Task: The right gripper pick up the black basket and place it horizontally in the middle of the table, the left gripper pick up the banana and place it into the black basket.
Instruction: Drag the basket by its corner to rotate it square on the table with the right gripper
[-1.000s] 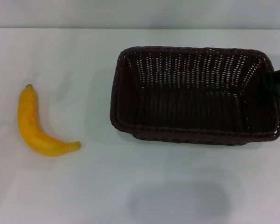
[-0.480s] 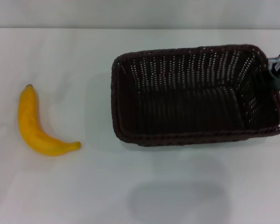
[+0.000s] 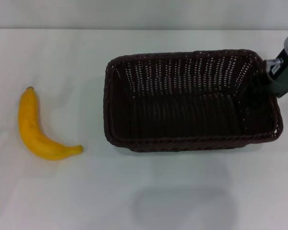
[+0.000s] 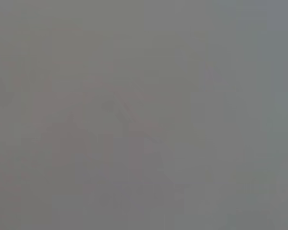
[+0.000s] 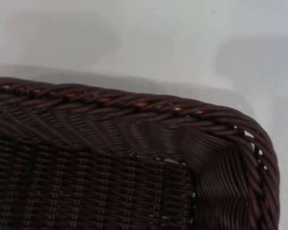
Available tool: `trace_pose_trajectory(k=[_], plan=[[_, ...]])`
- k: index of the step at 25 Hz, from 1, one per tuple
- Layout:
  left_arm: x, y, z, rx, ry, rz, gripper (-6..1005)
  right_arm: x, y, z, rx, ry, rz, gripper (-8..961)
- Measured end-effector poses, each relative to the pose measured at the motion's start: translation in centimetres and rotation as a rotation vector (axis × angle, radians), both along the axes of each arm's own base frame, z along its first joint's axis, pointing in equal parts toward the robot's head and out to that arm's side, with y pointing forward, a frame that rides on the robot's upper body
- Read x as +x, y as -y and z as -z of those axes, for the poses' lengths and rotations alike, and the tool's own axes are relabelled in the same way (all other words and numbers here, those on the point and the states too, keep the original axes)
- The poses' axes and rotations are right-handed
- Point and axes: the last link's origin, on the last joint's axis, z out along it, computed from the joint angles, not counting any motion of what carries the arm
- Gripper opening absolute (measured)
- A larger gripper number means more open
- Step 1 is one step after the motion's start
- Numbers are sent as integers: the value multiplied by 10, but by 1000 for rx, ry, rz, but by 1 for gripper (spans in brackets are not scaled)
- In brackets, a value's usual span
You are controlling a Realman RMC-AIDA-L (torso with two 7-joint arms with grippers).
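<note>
The black basket [image 3: 182,143] lies lengthwise across the white table [image 3: 134,191], right of centre, open side up and empty. My right gripper [image 3: 272,76] is at the basket's right end wall and holds it there; only its dark body and silver wrist show at the right edge. The right wrist view shows a corner of the basket's braided rim [image 5: 134,103] close up over the table. The yellow banana [image 3: 33,129] lies on the table at the left, dark stem tip pointing away, well apart from the basket. My left gripper is out of view; the left wrist view is plain grey.
The table's far edge [image 3: 144,28] meets a grey wall. A soft grey shadow [image 3: 182,206] lies on the table in front of the basket. Bare table separates the banana from the basket.
The basket has slid to the left with my right gripper on its right end, and has turned slightly. The banana has not moved.
</note>
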Motion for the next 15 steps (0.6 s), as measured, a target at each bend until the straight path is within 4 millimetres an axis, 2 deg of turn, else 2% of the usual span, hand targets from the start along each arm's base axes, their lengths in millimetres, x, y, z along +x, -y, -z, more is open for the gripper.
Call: trace_pose_trajectory(k=[3, 7, 15], plan=[[0, 0, 1, 1, -2, -1, 862, -4, 1, 1, 0, 64, -6, 299], [1, 0, 3, 2, 2, 0, 861, -7, 1, 2, -12, 122, -2, 301], [1, 2, 7, 2, 11, -7, 861, -12, 3, -7, 8, 132, 9, 301]])
